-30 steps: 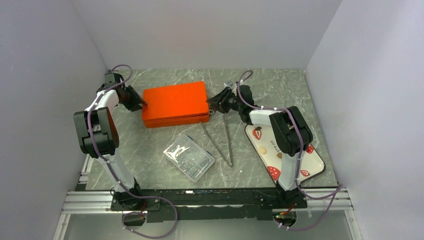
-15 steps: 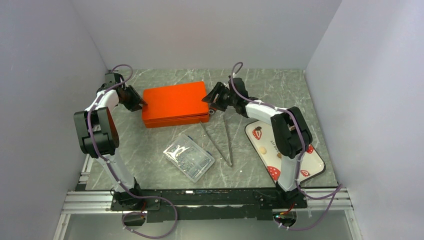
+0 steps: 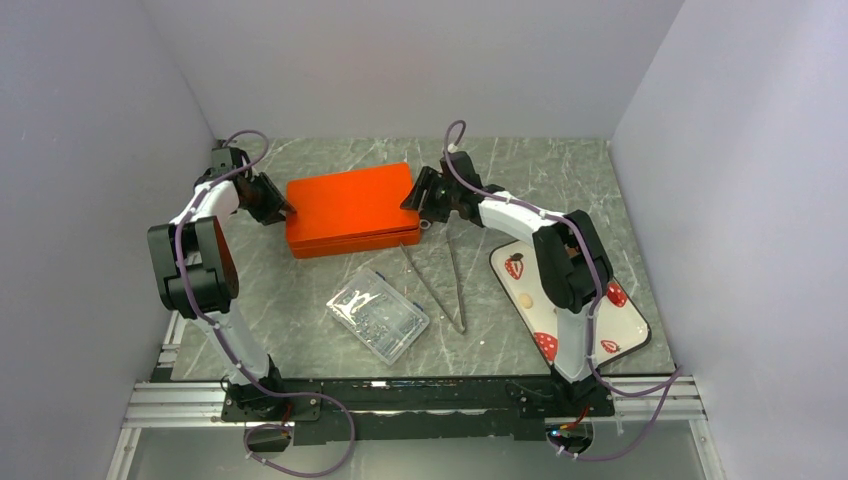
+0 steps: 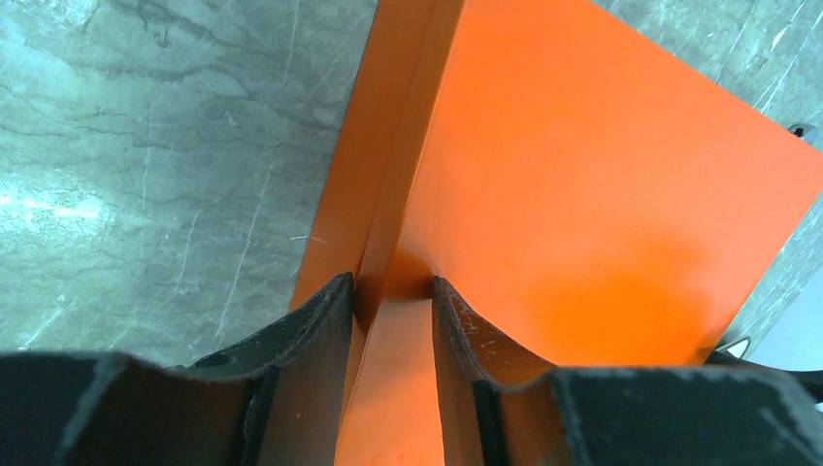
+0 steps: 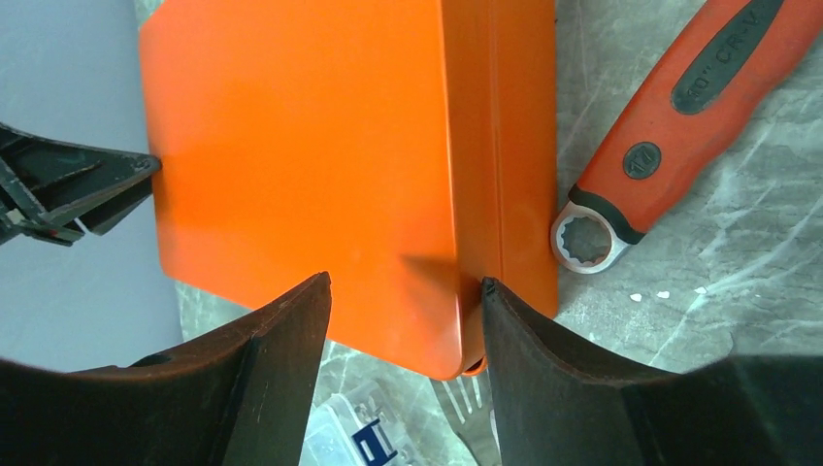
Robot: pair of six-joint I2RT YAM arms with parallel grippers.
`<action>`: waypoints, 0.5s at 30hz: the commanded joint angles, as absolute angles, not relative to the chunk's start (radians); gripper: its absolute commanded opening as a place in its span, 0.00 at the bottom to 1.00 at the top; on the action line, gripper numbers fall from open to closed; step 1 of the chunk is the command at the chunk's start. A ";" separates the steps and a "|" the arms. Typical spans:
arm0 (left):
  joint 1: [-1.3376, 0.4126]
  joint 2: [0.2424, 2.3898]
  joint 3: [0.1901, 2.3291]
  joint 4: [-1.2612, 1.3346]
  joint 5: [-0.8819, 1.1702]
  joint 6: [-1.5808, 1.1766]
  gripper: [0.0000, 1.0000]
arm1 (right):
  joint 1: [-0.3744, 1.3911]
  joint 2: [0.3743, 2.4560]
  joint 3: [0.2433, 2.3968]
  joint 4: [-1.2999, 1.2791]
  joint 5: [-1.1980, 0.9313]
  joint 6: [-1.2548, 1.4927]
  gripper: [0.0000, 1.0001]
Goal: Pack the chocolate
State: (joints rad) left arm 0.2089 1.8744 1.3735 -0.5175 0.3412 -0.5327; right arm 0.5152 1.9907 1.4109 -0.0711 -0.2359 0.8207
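The chocolate (image 3: 526, 298) lies on the strawberry-printed tray (image 3: 630, 318) at about 4 o'clock on the surface, well apart from both grippers. Only a couple of small pale and brown pieces can be made out there. The orange box (image 3: 350, 208) sits shut at about 11 o'clock, and the step in hand looks to be pressing its lid fully down.

The left gripper (image 4: 393, 286) has its fingers clamped on the box's 9 o'clock edge. The wrist view does not show whether they pinch the lid alone or the lid and base together. The right gripper (image 5: 406, 282) is at the 3 o'clock end with its fingers apart. One hangs over the lid top and the other is against the side wall near the corner, gripping nothing.

To do this well, one arm should anchor the base while the other presses the lid down. I would set the right fingers on the lid top, then press down gently.

Watch the wrench (image 5: 679, 107) just beside the box's 3 o'clock end — a sliding box would shove it. The tongs (image 3: 455, 280) near 5 o'clock and the clear container (image 3: 378, 313) at 7 o'clock are out of the lid's way.
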 commanded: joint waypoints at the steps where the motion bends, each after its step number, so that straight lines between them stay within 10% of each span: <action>1: 0.187 1.808 1.356 -0.560 0.372 -0.511 0.39 | 0.530 1.989 1.463 -0.117 -0.185 0.780 0.59; 15: 0.176 1.755 1.328 -0.564 0.385 -0.517 0.38 | 0.557 1.967 1.480 -0.162 -0.146 0.749 0.49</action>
